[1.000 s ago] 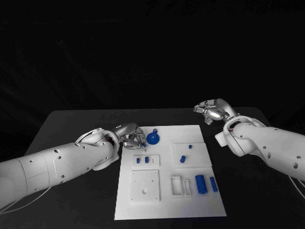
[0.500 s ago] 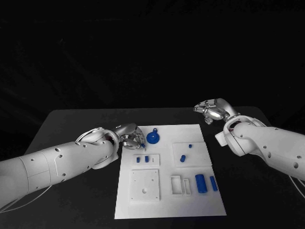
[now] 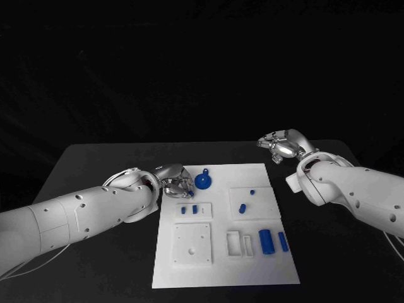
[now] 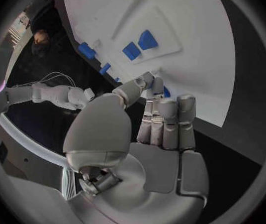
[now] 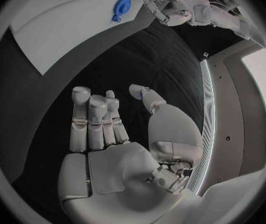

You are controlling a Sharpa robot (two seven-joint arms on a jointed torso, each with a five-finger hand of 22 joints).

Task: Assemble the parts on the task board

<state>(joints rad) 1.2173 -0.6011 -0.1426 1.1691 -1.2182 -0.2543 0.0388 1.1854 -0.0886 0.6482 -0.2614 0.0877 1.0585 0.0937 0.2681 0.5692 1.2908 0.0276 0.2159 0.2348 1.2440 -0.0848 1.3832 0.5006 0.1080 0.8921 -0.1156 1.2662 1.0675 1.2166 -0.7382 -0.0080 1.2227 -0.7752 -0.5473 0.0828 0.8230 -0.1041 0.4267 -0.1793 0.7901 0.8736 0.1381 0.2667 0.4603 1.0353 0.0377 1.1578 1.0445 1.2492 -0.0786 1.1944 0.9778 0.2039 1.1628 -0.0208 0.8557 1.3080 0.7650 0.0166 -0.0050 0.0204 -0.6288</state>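
We are pinching a small blue part [image 4: 164, 91] in our left hand [image 3: 172, 180] over the board [image 3: 257, 265]; our right hand [image 3: 282, 146] is hovering empty, fingers apart.

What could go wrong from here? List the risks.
1. The left hand seems to pinch a small blue part only at the tips of its fingers; it could slip out.
2. That hand sits close beside the round blue part on the task board; it may knock it.

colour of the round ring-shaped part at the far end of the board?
Blue; the ring part shows best in the head view.
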